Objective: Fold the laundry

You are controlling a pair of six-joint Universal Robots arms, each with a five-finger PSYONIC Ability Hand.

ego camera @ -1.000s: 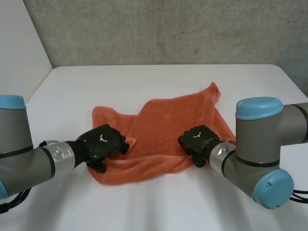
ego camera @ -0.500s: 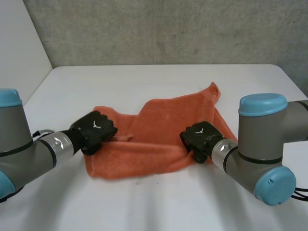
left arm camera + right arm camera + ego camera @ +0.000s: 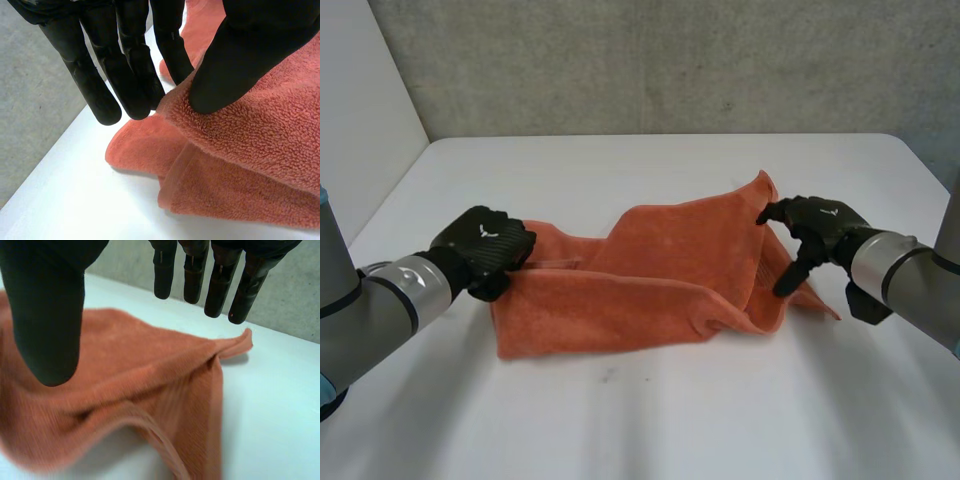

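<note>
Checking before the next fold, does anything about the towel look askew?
The orange towel lies rumpled: its right end is bunched, one corner sticking out toward the far side, and its left edge, pinched by the left hand, is doubled over. The right hand hovers open above the right end.

Bright, diffuse light; the towel (image 3: 660,280) casts a faint, soft-edged shadow on the white tabletop (image 3: 650,420) beneath its near edge.
</note>
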